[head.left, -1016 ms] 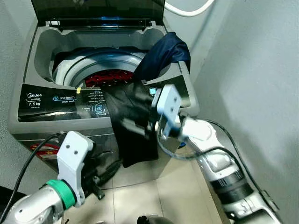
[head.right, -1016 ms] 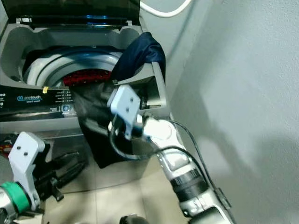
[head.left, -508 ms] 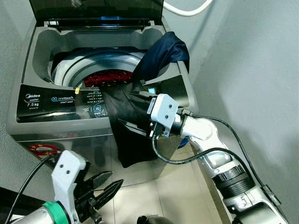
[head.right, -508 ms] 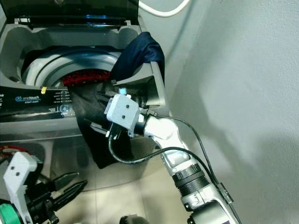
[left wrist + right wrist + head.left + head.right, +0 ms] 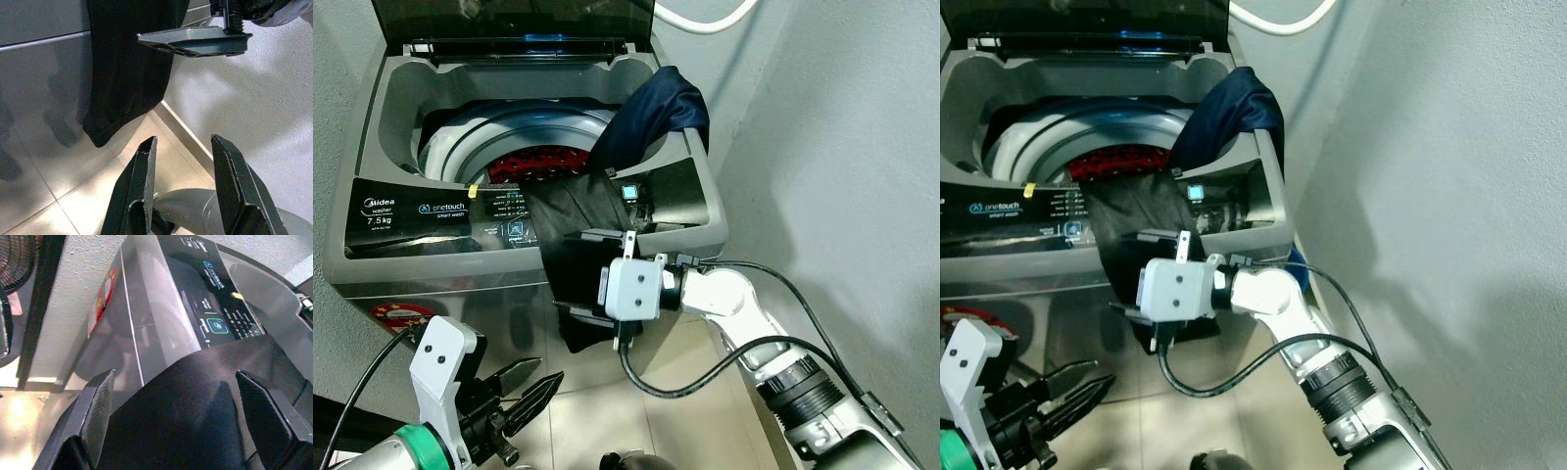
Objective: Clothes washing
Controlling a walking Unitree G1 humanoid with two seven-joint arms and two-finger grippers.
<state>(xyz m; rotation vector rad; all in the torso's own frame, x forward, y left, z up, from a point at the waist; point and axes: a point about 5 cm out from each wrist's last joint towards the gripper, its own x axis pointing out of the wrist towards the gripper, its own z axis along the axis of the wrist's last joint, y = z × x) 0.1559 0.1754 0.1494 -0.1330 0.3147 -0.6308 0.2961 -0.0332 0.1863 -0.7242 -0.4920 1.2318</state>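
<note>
The washing machine (image 5: 401,274) carries all the readable writing, on its black control panel (image 5: 431,211) along the front edge, at the left of the frame. At the panel's far left stands the brand "Midea" (image 5: 374,203), with "washer" in small letters under it and "7.5 kg" below that. Just to the right is "onetouch" (image 5: 450,207) beside a round blue icon, with "smart wash" beneath. Further right, the small white button labels are too fine to read. A round red sticker (image 5: 403,315) on the grey front at the lower left bears print that cannot be made out.
</note>
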